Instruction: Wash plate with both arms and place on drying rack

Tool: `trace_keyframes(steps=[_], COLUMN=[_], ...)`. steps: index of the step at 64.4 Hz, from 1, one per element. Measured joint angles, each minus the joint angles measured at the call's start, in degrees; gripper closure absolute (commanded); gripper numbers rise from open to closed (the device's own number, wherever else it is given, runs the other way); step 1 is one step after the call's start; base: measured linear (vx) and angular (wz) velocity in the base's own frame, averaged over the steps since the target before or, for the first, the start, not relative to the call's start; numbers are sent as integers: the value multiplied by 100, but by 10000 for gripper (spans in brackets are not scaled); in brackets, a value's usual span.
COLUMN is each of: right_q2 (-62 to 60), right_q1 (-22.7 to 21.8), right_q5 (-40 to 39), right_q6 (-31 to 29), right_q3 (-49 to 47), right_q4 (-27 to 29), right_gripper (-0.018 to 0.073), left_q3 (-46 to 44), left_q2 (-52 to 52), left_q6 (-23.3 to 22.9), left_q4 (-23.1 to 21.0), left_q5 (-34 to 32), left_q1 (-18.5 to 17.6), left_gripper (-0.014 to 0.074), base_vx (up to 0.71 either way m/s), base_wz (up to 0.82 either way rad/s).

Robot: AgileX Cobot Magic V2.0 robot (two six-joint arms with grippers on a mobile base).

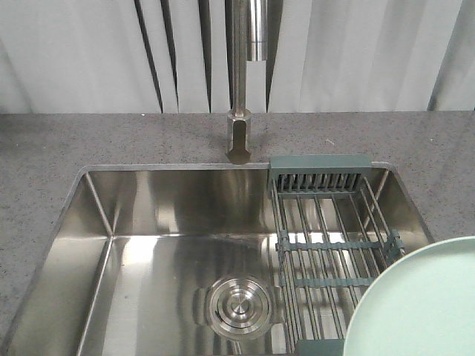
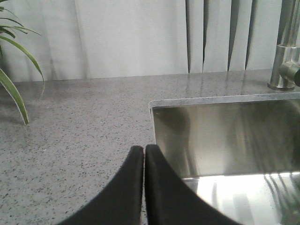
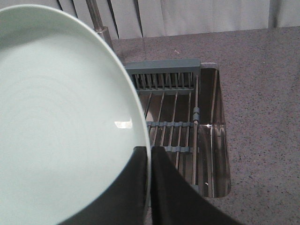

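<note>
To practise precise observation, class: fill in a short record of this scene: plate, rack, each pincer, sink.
Plate: round pale mint-green plate, held up by its rim, not on the rack.
Rack: steel wire drying rack with grey-green plastic ends, in the sink's right side.
Right pincer: shut on the plate's rim.
Left pincer: shut, empty, over the grey speckled countertop.
Sink: stainless steel sink, round steel drain in its floor.
</note>
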Motion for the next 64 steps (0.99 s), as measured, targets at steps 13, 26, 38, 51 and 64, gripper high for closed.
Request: trace_keyframes(steps=[13,26,38,51,64], right_q2=[0,0,0,0,0], right_q1=[0,0,0,0,0], right_q5=[0,0,0,0,0], right_q6=[0,0,0,0,0], right_q3=[0,0,0,0,0], right_q4=[0,0,0,0,0], right_gripper=[564,564,564,564,564], left_q3=[0,0,0,0,0], left_q2=[0,0,0,0,0], left_q6=[0,0,0,0,0], left_q4=[0,0,0,0,0], left_q5=[0,0,0,0,0], left_q1=[0,0,0,0,0], left_gripper=[601,601,601,601,601], base_vx=[1,0,0,0,0], base_wz=[-1,0,0,0,0])
